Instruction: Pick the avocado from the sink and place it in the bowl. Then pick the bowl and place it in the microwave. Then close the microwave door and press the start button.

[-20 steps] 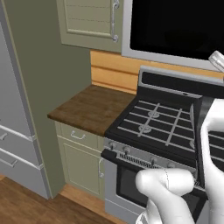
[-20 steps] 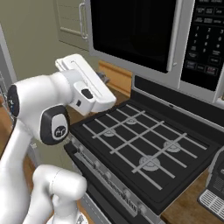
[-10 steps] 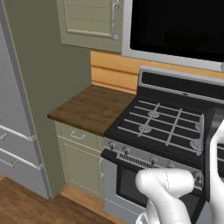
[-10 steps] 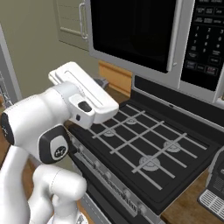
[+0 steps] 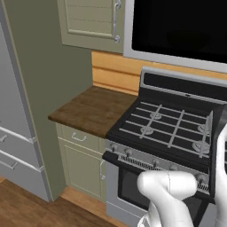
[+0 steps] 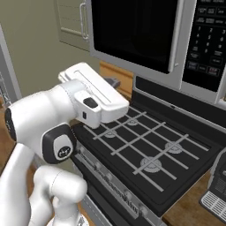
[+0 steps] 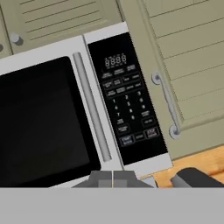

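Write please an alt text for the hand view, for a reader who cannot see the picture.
A closed silver microwave seen tilted: the microwave door has a black glass window and a long silver bar handle, with the black keypad panel beside it. Green-grey cabinet doors surround it.

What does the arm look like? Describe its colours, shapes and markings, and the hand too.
The arm is built of glossy white, rounded shells, with thick tube-like links and bulging elbows. A round dark grey joint cap carries a small pale emblem, and a small black button sits on the boxy white wrist housing. No cables show. The hand ends in two small, flat grey finger tips.
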Available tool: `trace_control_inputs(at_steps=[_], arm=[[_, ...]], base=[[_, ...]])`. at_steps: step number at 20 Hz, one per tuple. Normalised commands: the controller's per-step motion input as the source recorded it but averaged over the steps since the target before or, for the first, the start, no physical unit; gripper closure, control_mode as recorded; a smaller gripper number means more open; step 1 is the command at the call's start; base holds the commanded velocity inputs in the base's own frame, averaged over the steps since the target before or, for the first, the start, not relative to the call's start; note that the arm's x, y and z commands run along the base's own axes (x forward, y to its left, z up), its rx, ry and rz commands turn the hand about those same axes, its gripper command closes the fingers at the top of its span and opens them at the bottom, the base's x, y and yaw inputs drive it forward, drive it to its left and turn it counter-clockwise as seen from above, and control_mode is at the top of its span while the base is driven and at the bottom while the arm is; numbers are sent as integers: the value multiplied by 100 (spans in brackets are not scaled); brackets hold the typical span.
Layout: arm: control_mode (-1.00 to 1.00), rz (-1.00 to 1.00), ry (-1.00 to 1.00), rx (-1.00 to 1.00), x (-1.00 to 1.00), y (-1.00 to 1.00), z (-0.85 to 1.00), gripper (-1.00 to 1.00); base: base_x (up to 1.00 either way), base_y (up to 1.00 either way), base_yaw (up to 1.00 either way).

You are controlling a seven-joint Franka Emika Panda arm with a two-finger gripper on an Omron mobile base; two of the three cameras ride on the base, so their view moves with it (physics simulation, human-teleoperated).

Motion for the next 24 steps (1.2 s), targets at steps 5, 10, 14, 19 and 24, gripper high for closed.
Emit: trace_control_inputs(at_steps=[5, 10, 14, 19, 24], arm=[[-100, 2, 7, -10, 0, -18, 8, 100], [-100, 7, 8, -5, 7, -21, -7, 100], [-100, 2, 7, -1, 14, -5, 0, 100], [-100, 0, 0, 0, 23, -30, 0, 100], [-100, 0, 2, 0, 29, -50, 0, 100]], base=[[0, 0, 0], [0, 0, 0], [0, 0, 0], [0, 0, 0], [0, 0, 0]])
